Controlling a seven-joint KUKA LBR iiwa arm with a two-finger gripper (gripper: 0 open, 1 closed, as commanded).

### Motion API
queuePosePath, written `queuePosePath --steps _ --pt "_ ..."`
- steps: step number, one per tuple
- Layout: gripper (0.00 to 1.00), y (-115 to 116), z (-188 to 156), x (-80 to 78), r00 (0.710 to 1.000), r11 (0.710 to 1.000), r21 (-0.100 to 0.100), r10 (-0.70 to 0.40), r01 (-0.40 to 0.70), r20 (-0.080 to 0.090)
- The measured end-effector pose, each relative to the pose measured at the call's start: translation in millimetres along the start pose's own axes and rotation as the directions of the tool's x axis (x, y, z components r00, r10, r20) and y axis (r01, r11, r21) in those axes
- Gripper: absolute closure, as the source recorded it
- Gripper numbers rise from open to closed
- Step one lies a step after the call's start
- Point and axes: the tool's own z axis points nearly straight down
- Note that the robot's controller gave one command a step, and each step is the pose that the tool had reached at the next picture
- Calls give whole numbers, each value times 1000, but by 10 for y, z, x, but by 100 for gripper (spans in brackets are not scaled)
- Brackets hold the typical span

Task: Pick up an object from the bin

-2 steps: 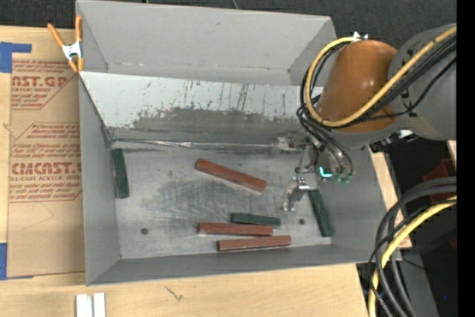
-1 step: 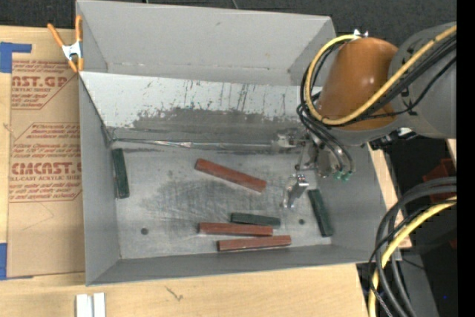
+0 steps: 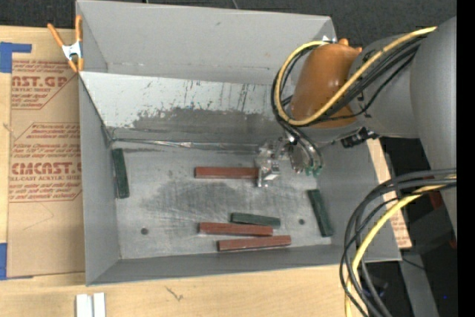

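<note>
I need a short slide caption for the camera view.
Gripper at the right end of a red-brown bar in the grey bin.

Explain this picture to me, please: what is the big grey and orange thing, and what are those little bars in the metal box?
One camera looks down from above into a grey metal bin. The big grey shape coming in from the right is a robot arm; the orange cover and the yellow cables are parts of it. At its tip is the gripper, the part that grasps. It is low over the bin floor, at the right end of the middle red-brown stick. Whether it grips that stick I cannot tell. Also loose in the bin are two front red-brown sticks, a short dark green stick beside them, a left green stick and a right green stick.
</note>
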Motion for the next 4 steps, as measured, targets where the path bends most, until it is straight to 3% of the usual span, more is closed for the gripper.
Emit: queuePosePath --steps 1,2,3,4 --pt "100 0 0 -1 1000 1000 0 0 0 1" --pt "100 -61 -1390 85 999 999 1 -43 43 6" --pt "0 -59 -1388 86 999 999 1 -43 43 6" --pt "0 -59 -1388 86 999 999 1 -43 43 6"
